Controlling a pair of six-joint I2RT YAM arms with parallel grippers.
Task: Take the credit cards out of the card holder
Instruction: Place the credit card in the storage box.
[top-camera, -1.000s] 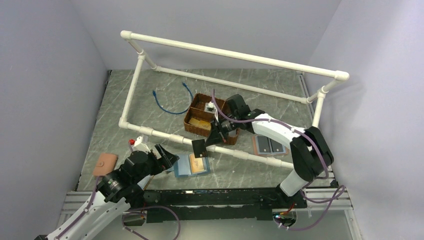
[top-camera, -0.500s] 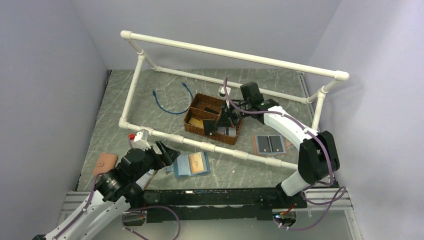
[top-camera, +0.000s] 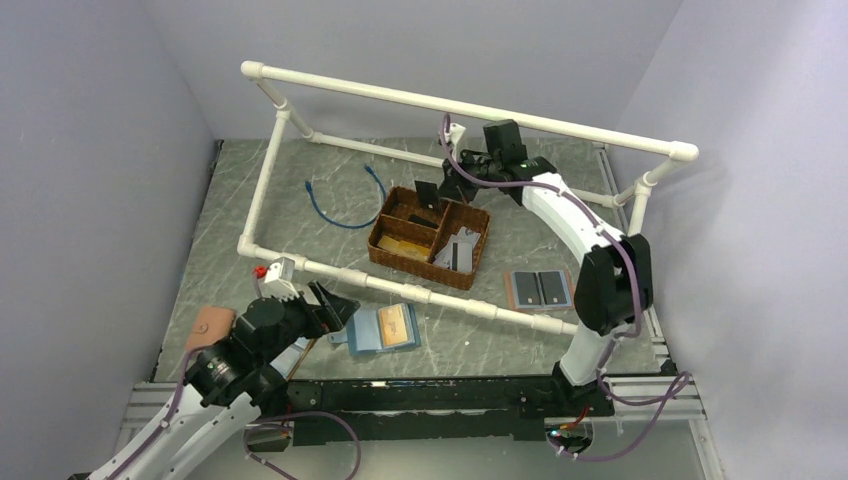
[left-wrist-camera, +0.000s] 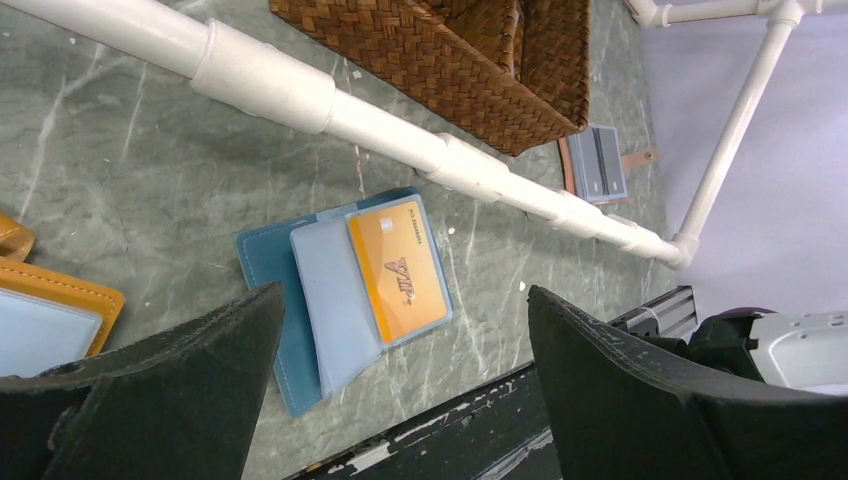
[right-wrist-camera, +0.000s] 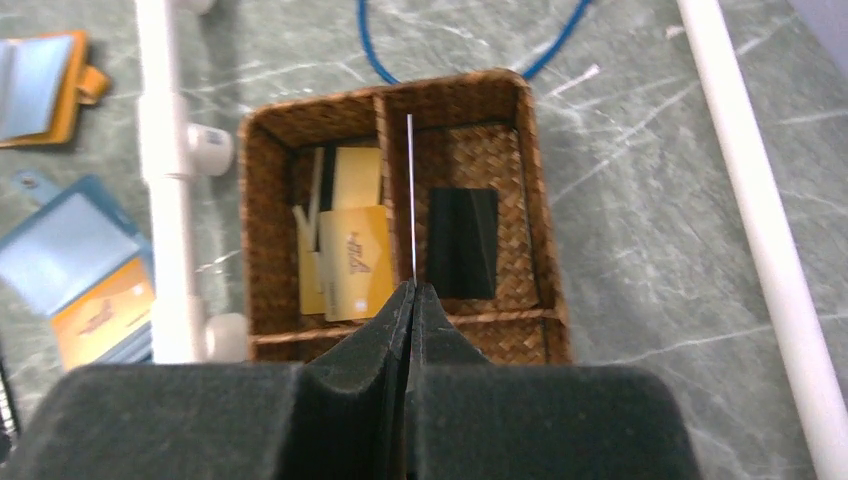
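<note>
the right gripper is pinched shut on a dark flat credit card, which hangs above the brown woven basket. in the right wrist view the card shows edge-on as a thin pale line over the divider between two of the basket's compartments. the compartment on one side of that divider holds a black card lying flat. the compartment on the other side holds several gold-yellow cards.

the slate-blue bifold card holder lies open on the grey marbled worktop, on the near side of the basket and clear of the white plastic pipe that runs along the basket's near wall. an orange-gold card sits in its clear pocket.

the left gripper hovers over the holder on the side away from the basket, with its fingers spread wide and nothing between them.

a brown holder with two grey cards lies to the right of the basket. an orange-tan holder with a pale blue card lies farther from the basket than the slate-blue one, to the left. a blue cable curls on the worktop on the basket's left, far side.
</note>
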